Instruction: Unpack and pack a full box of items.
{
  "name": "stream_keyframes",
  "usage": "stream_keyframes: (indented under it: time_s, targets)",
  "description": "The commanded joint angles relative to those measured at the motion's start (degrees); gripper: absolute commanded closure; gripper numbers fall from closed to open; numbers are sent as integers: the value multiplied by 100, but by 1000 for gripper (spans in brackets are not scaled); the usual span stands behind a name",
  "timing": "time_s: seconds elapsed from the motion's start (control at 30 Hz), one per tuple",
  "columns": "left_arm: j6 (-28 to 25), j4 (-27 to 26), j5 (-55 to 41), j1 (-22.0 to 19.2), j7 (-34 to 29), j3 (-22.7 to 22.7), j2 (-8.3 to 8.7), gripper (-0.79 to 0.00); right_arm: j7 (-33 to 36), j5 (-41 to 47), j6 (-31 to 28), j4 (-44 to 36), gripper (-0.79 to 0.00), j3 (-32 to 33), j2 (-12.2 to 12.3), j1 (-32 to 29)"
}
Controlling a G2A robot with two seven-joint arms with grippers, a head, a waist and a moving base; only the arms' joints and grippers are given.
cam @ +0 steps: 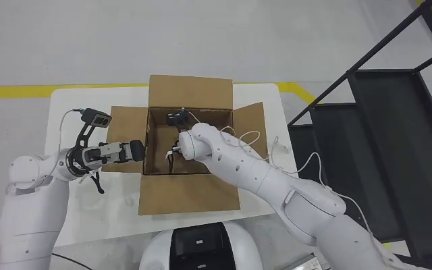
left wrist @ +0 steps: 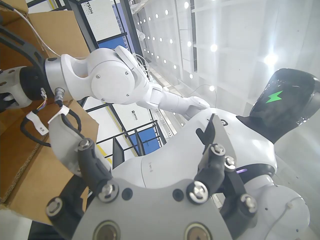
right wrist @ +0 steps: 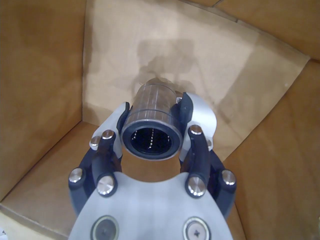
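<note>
An open cardboard box (cam: 191, 90) stands in the middle of the table with its flaps spread out. My right gripper (cam: 173, 153) is down inside it, above the bare cardboard floor (right wrist: 160, 51). In the right wrist view that gripper (right wrist: 155, 104) is opening around a metal cylindrical bearing (right wrist: 152, 123) with a black-rimmed bore. My left gripper (cam: 135, 150) sits at the box's left wall, over the left flap. Seen from the left wrist, this gripper (left wrist: 135, 123) is open, with nothing between its fingers; one finger (left wrist: 62, 136) lies close beside the cardboard flap (left wrist: 50, 26).
The box sits on a white table (cam: 74, 108). A black metal staircase (cam: 364, 121) stands to the right of the table. A yellow line (cam: 67, 88) runs along the floor behind it.
</note>
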Motion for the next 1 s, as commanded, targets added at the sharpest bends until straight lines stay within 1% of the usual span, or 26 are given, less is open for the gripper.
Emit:
stream_keyframes:
  time_s: [0.0, 0.1, 0.2, 0.27, 0.33, 0.47, 0.6, 0.7, 0.83, 0.97]
  targets:
    - [0, 0, 0, 0, 0, 0, 0, -785, -2, 5, -14, 117, -785, -3, -50, 44]
    - [0, 0, 0, 0, 0, 0, 0, -785, -78, 16, -22, 94, -785, 86, -72, 46]
    - [0, 0, 0, 0, 0, 0, 0, -785, -80, -21, -18, -244, -785, 291, 11, -59]
    - [0, 0, 0, 0, 0, 0, 0, -785, -16, -162, 44, -607, -785, 487, 133, -192]
    - [0, 0, 0, 0, 0, 0, 0, -785, 108, -300, 66, -1142, -785, 752, 293, -418]
    - [0, 0, 0, 0, 0, 0, 0, -785, 602, -714, -51, -2482, -785, 1491, 713, -1130]
    - [14, -9, 6, 9, 41, 4, -1, -785, 1319, -822, -575, -3949, -785, 2541, 1121, -2094]
    - [127, -143, 150, 62, 287, -51, 22, -785, 1778, -492, -1106, -4857, -785, 3381, 1336, -2803]
    - [238, -62, 307, 94, 442, -330, 87, -785, 2174, 275, -1771, -5575, -785, 4389, 1509, -3458]
    - [366, 260, 505, 108, 545, -751, 181, -785, 2346, 985, -2225, -5934, -785, 5268, 1625, -3864]
